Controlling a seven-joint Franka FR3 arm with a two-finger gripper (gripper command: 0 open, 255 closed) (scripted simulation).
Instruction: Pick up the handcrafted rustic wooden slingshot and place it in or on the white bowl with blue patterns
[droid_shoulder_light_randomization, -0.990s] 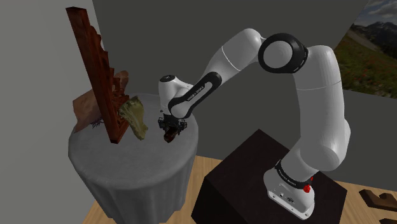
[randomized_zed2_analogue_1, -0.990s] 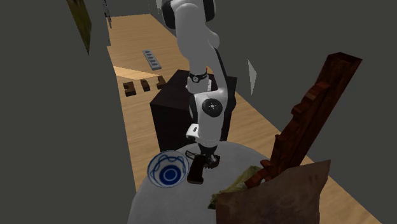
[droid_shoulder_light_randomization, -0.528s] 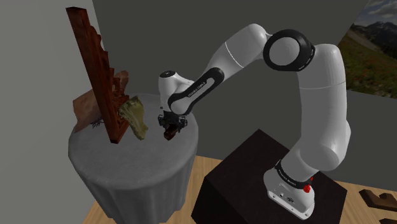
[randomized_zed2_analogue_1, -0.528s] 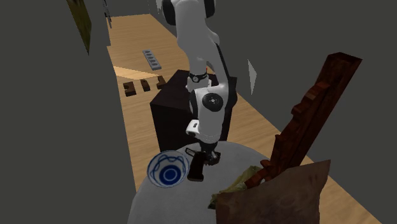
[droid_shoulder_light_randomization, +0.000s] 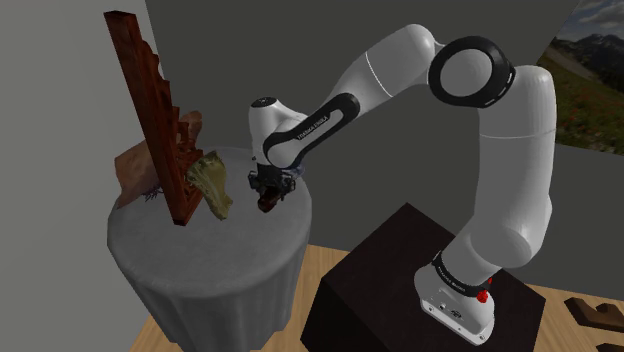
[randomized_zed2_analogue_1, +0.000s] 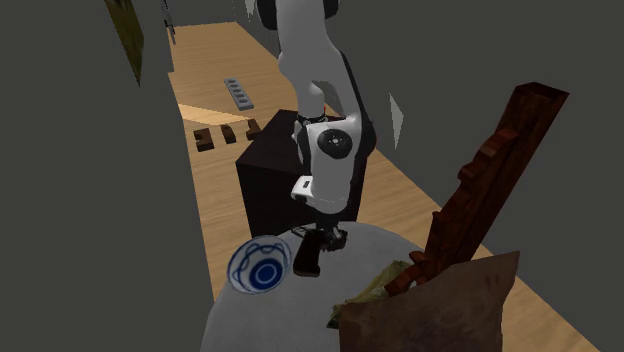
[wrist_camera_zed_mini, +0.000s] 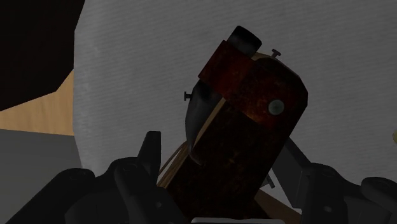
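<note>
Slingshot (droid_shoulder_light_randomization: 266, 201) now higher over table (droid_shoulder_light_randomization: 200, 255), clasped in hand (droid_shoulder_light_randomization: 266, 188), long axis steeply tilted.

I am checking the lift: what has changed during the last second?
The arm raised the slingshot a little from the round table; the fingers stay shut on it. The blue-patterned bowl, the tall brown carved board and the stand kept about their places.

The slingshot (randomized_zed2_analogue_1: 308, 255) is just beside the bowl (randomized_zed2_analogue_1: 260, 268).
</note>
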